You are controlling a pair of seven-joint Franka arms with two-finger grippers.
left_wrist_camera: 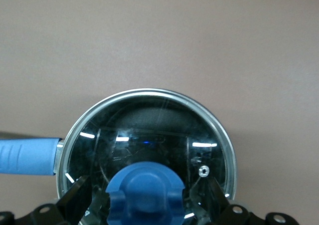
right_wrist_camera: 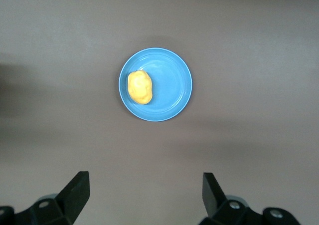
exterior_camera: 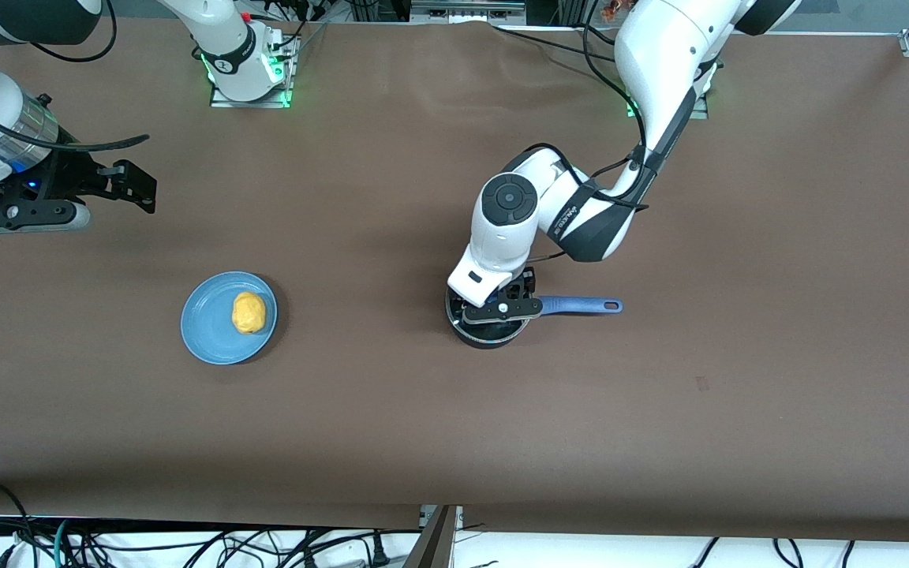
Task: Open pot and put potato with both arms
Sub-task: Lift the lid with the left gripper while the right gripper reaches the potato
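The pot [exterior_camera: 488,331] stands on the brown table [exterior_camera: 391,426] near its middle, a little toward the left arm's end, and its long blue handle [exterior_camera: 581,305] points toward that same end. The round glass lid [left_wrist_camera: 147,140] lies on the pot, and its silver rim follows the rim of the pot all around. The left gripper [exterior_camera: 502,309] is low over the lid, and in the left wrist view its two fingers [left_wrist_camera: 79,197] stand on either side of the blue knob [left_wrist_camera: 145,192], very close to it; whether they already press on it I cannot tell. The potato [exterior_camera: 248,312] lies on a flat blue plate [exterior_camera: 206,331], well apart from the pot, toward the right arm's end of the table. It rests off the plate's centre. The right gripper [exterior_camera: 119,185] waits up in the air over bare table at that end, with its jaws spread wide and nothing between them.
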